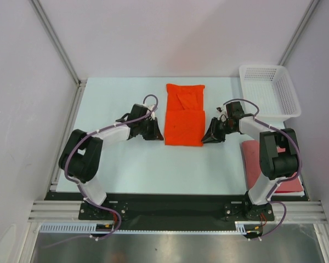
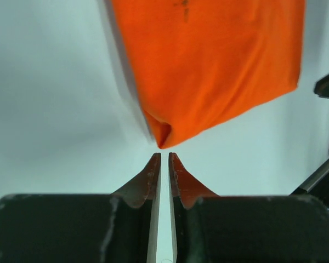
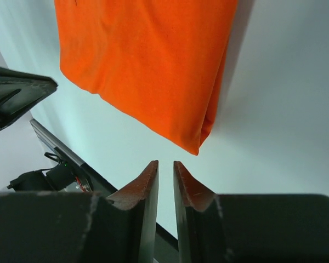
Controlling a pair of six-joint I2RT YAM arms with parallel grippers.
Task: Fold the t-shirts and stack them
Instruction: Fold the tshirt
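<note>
While the bright orange t-shirt lies folded into a tall rectangle at the middle of the desk, both arms reach toward it from opposite sides, one at each of its near corners. A doubled layer of cloth covers the near half of this shirt, and the far half shows a slightly narrower band with a crease across it. The left gripper sits low over the desk with its tips aimed at the near left corner of the orange cloth and just short of it; its jaws are drawn almost together, with only a thin slit between them and nothing inside. The right gripper is placed the same way at the near right corner, just beside the folded edge; its jaws are also nearly closed, the slit slightly wider, and they grasp nothing. The dull brick-red t-shirt lies flat along the right side of the desk, partly hidden under the right arm and well apart from the orange one. The white lattice basket stands at the far right corner of the desk, beyond the right arm
</note>
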